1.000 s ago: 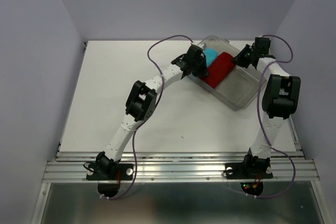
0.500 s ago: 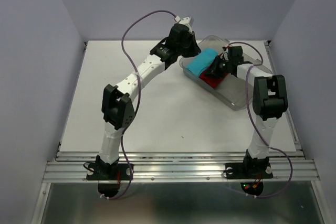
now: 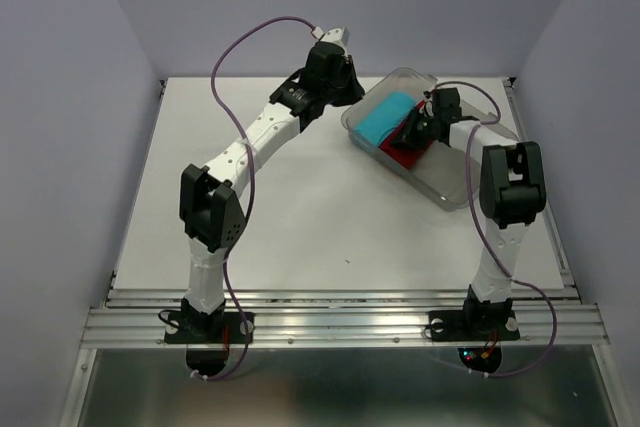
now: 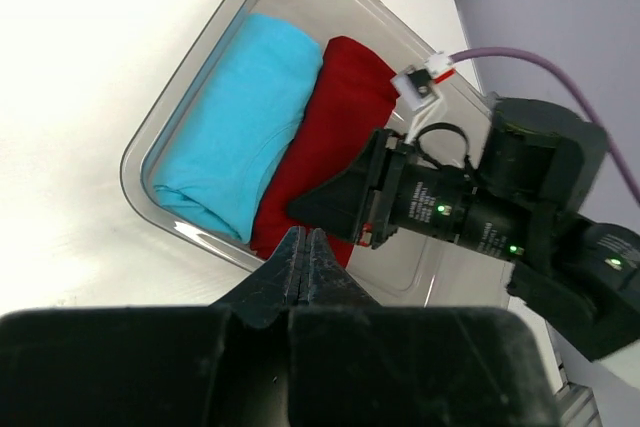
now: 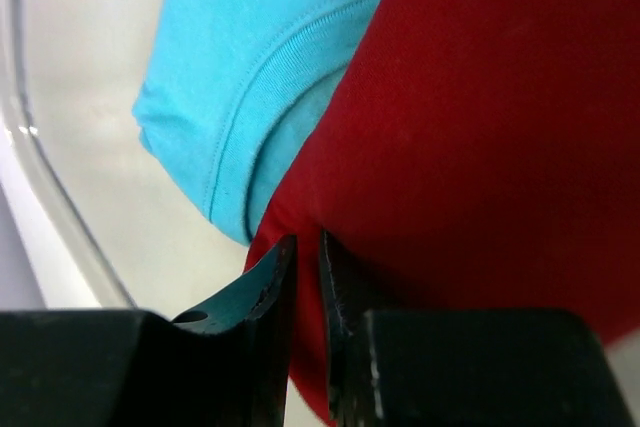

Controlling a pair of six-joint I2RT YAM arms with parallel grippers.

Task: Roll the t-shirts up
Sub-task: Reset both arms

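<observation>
Two rolled t-shirts lie side by side in a clear plastic bin (image 3: 455,185): the cyan-blue roll (image 3: 384,117) (image 4: 240,127) on the left and the dark red one (image 3: 403,154) (image 4: 335,117) on the right. My right gripper (image 3: 411,134) (image 5: 305,242) reaches down into the bin. Its jaws are nearly together and press on the near edge of the dark red t-shirt (image 5: 480,97), right beside the cyan hem (image 5: 270,37). My left gripper (image 3: 348,95) (image 4: 305,237) is shut and empty, just outside the bin's left wall (image 4: 150,147).
The bin stands at an angle at the table's back right. Its right half (image 3: 462,162) holds no cloth. The right arm's wrist body and purple cable (image 4: 540,57) hang over the bin. Purple walls enclose the white table (image 3: 200,177) on three sides.
The left arm has pulled back from over the bin to its far-left side, uncovering the cyan roll. The right gripper has come from the bin's far right end down onto the red shirt.
</observation>
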